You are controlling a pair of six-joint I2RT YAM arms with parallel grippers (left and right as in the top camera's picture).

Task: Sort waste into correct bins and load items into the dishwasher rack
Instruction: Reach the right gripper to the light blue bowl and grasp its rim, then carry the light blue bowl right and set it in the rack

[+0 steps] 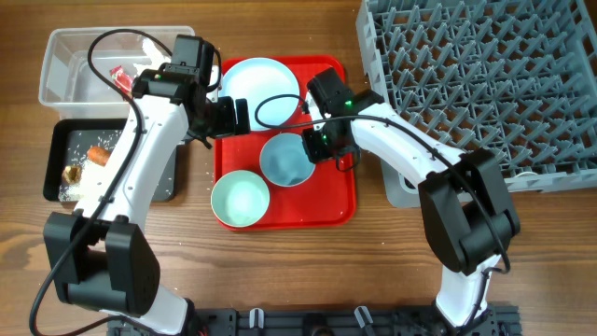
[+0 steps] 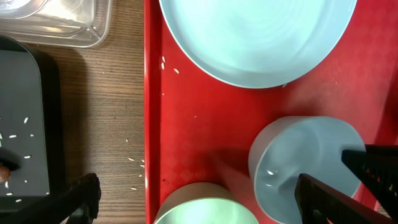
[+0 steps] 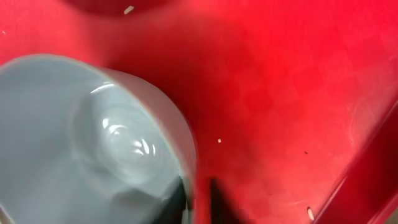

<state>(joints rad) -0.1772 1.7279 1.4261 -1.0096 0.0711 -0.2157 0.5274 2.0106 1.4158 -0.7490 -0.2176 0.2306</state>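
The pale blue bowl (image 1: 284, 161) sits on the red tray (image 1: 331, 210), with the pale blue plate (image 1: 256, 84) behind it and the pale green bowl (image 1: 240, 199) in front. My right gripper (image 1: 322, 149) is shut on the blue bowl's right rim, one finger inside and one outside (image 3: 198, 200). My left gripper (image 1: 233, 117) is open and empty above the tray's left edge (image 2: 199, 205). The black tray (image 1: 56, 140) holds the carrot (image 1: 97, 155), a brown scrap (image 1: 71, 173) and rice. The clear tub (image 1: 65, 65) holds the red wrapper (image 1: 119, 75). The yellow cup is out of view.
The grey dishwasher rack (image 1: 476, 84) stands at the right, its near edge close to my right arm. Rice grains lie on the wood between the black tray and the red tray (image 2: 134, 160).
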